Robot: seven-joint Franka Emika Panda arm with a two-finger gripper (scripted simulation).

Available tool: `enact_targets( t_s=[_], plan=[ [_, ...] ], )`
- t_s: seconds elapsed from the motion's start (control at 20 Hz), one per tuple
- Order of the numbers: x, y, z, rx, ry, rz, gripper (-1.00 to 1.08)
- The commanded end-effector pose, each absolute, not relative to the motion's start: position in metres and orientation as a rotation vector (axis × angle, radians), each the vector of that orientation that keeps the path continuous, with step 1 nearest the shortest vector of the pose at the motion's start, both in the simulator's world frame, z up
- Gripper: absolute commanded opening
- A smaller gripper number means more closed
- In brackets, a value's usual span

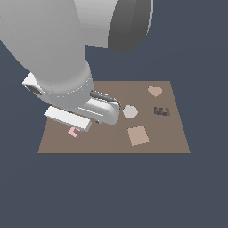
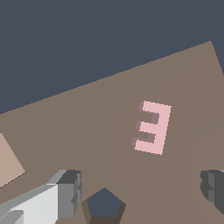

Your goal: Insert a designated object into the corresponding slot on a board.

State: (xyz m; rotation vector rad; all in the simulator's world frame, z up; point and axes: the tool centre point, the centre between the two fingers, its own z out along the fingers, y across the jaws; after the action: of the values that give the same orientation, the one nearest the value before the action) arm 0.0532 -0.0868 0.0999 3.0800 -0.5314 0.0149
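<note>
The light-pink E-shaped block (image 2: 153,127) lies flat on the brown board (image 2: 87,131). In the exterior view only a corner of the block (image 1: 72,132) shows from under the robot hand (image 1: 67,116), near the board's (image 1: 107,141) left end. My gripper (image 2: 140,189) hovers above the board, open, with nothing between its fingers (image 2: 68,192). The block sits just off the line between the fingertips and is not touched. The dark E-shaped slot (image 1: 161,111) is at the exterior view's right side of the board, far from the block.
A dark pentagon hole (image 2: 103,204) lies close to one finger. On the board also rest a pale hexagon (image 1: 130,111), a tan square (image 1: 138,135) and a heart piece (image 1: 154,91). The bulky arm (image 1: 53,49) hides the board's left rear part.
</note>
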Motion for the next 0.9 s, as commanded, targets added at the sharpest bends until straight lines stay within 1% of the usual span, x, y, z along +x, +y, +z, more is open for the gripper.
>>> enact_targets(
  t_s=[0.0,0.4,0.85],
  plan=[
    [0.060,-0.097,0.085,3.067,-0.624,0.012,1.00],
    [0.070,-0.118,0.055,3.035,-0.802,0.002,1.00],
    [0.071,-0.122,0.047,3.029,-0.828,-0.001,1.00]
  ],
)
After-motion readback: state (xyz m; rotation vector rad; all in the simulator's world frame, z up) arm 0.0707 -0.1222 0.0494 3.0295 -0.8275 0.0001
